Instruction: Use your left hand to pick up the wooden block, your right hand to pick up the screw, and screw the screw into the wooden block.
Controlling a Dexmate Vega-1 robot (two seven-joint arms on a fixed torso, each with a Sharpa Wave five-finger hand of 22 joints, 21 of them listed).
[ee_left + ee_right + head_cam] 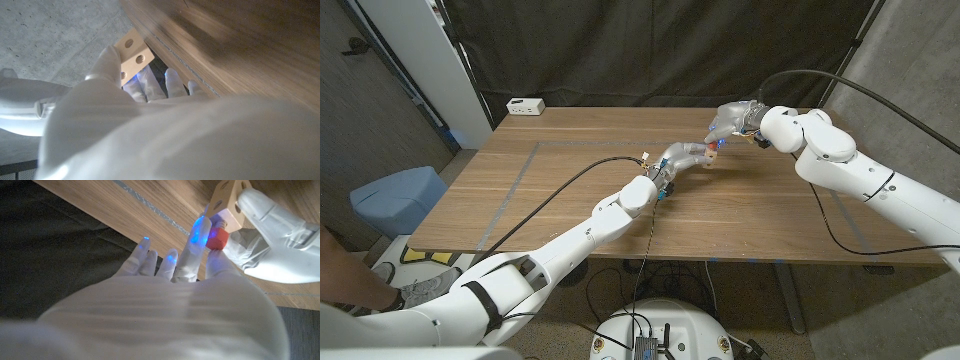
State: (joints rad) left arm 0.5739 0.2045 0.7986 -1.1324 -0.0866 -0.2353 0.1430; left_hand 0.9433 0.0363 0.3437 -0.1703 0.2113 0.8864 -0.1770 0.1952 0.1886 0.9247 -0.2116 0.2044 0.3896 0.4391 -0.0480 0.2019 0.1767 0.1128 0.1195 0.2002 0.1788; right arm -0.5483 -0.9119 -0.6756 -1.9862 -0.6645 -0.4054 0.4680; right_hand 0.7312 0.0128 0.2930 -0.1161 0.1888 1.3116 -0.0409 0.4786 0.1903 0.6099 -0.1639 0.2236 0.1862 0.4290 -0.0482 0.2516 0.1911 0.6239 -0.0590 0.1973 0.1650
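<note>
Wooden block [705,157] is lifted over the table [570,190], gripped by the left hand [682,160], meeting the right hand [730,122]. Left wrist: fingers [109,61] clamp it. Right wrist: fingers [216,262] pinch the red screw [218,238] against the block; turning probably remains.

Even, moderate light on the head view; both wrist views show near surfaces blurred, with blue glow on fingertips [200,227].

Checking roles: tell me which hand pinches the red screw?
The right hand; its fingertips pinch the red screw, while the left hand grips the wooden block.
</note>
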